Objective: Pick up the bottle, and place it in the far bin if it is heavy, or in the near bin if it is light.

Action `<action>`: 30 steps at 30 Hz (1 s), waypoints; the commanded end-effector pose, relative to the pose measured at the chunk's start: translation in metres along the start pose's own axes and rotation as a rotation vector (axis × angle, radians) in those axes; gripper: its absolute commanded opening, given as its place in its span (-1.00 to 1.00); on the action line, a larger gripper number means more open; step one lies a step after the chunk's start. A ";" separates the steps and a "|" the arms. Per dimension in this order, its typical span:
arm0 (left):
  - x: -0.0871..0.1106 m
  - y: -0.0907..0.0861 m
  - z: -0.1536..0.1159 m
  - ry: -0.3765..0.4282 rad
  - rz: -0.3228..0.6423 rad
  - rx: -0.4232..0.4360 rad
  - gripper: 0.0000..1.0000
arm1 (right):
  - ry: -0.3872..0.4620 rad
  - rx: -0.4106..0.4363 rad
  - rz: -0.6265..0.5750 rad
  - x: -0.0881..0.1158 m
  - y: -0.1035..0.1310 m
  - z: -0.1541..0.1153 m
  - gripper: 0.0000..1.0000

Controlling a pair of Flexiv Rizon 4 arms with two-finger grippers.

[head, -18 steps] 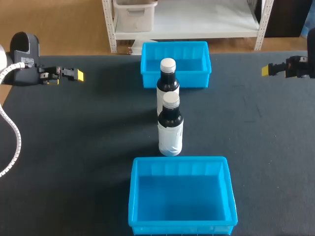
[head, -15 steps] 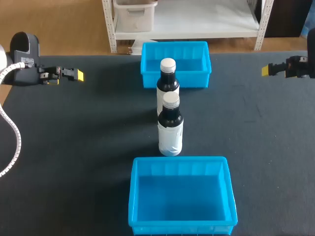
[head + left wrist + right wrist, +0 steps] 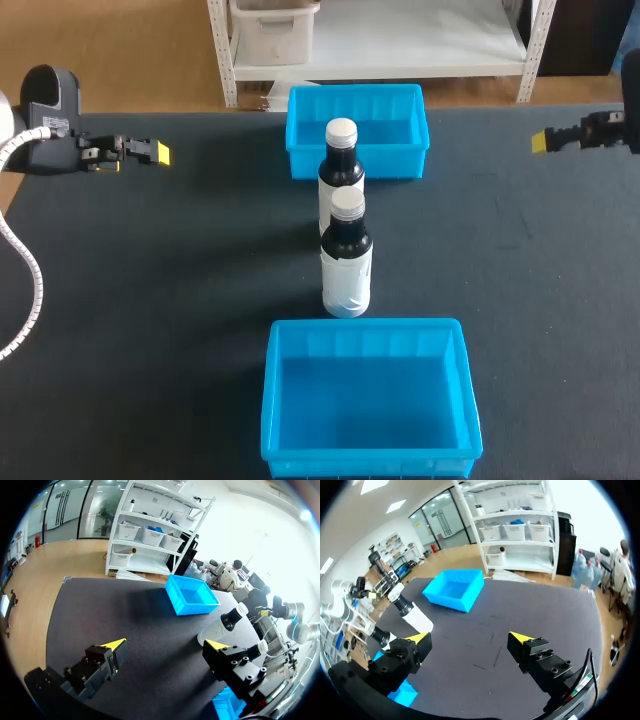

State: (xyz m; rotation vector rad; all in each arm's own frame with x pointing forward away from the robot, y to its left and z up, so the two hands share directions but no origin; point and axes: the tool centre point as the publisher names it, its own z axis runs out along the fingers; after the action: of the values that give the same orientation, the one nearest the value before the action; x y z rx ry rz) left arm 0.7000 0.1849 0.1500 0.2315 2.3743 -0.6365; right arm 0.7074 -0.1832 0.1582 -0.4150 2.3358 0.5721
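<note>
no legible text or numbers

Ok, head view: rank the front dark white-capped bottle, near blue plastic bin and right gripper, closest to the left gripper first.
1. Front dark white-capped bottle, mid-table.
2. Near blue plastic bin, front middle.
3. Right gripper, far right edge.

Open table [image 3: 170,280] on both flanks of near bottle [image 3: 346,262] (far bottle [image 3: 341,165] close behind it)

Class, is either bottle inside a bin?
No, the far bottle and near bottle stand on the table between the far bin and near bin.
</note>
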 end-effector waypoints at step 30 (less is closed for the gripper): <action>0.000 0.000 0.000 0.000 0.000 0.000 1.00 | 0.133 -0.461 -0.924 0.012 0.101 -0.002 1.00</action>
State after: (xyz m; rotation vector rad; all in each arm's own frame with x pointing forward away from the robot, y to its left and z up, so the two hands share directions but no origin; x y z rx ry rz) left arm 0.7000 0.1849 0.1500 0.2315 2.3744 -0.6365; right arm 0.6582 -0.1101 0.1870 -1.6373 1.8694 0.6430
